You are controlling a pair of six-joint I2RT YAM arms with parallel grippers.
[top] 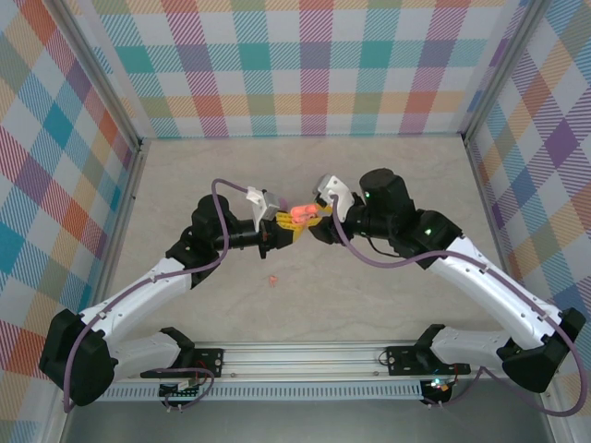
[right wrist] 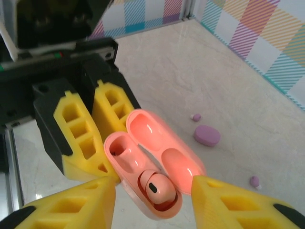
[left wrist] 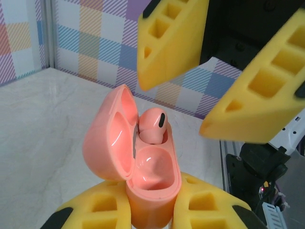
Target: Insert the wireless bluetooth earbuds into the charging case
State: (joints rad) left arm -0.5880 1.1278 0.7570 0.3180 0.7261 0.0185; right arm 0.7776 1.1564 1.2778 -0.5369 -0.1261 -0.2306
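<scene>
Left claw: the left claw (top: 282, 231) is clenched on the lower body of the salmon charging case (left wrist: 152, 176), one yellow finger (left wrist: 102, 210) on each side, holding it above the bench (top: 369, 305) at mid-table.

Right claw: the right claw (top: 319, 221) is released. Its fingers (right wrist: 71, 210) are spread wide and straddle the end of the case. Whether either one touches the case cannot be told.

Case: it is open. In the left wrist view the lid (left wrist: 112, 143) swings out towards 10 o'clock from the body. In the right wrist view the lid's glossy inside faces the camera.

Seated earbud: one salmon earbud (left wrist: 153, 125) stands in the well farthest from the left claw's fingers, its rounded head with a dark oval poking above the rim. In the right wrist view it sits at the 6 o'clock end of the case (right wrist: 143, 152).

Second well: the empty well (left wrist: 155, 167) lies just beside the seated piece, at its 6 o'clock in the left wrist view.

Loose earbud: in the top view a loose salmon earbud (top: 273, 278) lies on the bench at about 7 o'clock from the held case, well apart from both claws.

Purple set: in the right wrist view a rounded purple case (right wrist: 207, 135) rests on the bench at 3 o'clock from the salmon case. One purple earbud (right wrist: 196, 117) lies near it at 11 o'clock, and another purple earbud (right wrist: 255, 181) lies farther off at 4 o'clock.
</scene>
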